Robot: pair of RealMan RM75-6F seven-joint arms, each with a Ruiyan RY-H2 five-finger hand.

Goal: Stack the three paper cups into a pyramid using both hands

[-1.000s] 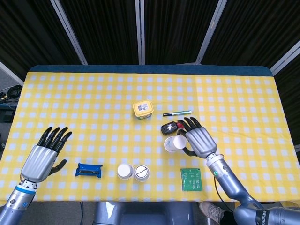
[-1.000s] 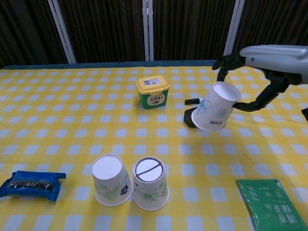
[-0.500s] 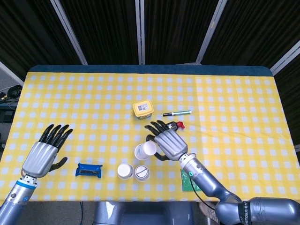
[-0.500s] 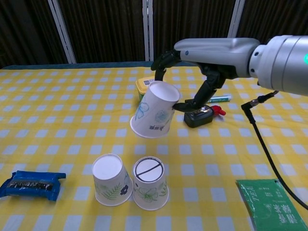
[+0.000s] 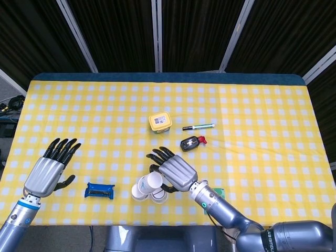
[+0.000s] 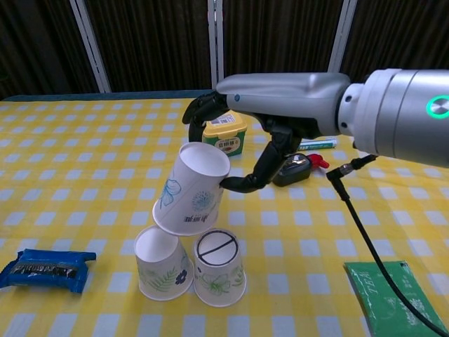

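While your right hand [image 6: 266, 133] grips the third paper cup [image 6: 192, 189] between thumb and fingers, that cup hangs tilted, mouth down and toward you, beside the palm, to its left. Its rim sits just above the two base cups: the left base cup [image 6: 162, 262] and the right base cup [image 6: 219, 267], both inverted and touching side by side under the held cup. Whether the held rim touches the left base cup cannot be told.

Your left hand [image 5: 50, 170] hovers well to the left of the cups, fingers spread, holding nothing.

On the table [image 5: 79, 115], the near edge lies close behind the base cups in the head view, so room on that side is short; open cloth extends ahead of the right hand and to both sides.

A blue packet [image 6: 46, 269] lies between your left hand and the cups. A yellow-lidded tub [image 6: 226, 131] stands just beyond the right hand's fingers. A black device with a red tip [image 5: 191, 142] and a marker pen [image 5: 198, 126] lie beyond the hand, to its right. A green packet [image 6: 393, 295] lies beneath the forearm, and a black cable [image 6: 372, 239] runs from the wrist past it.
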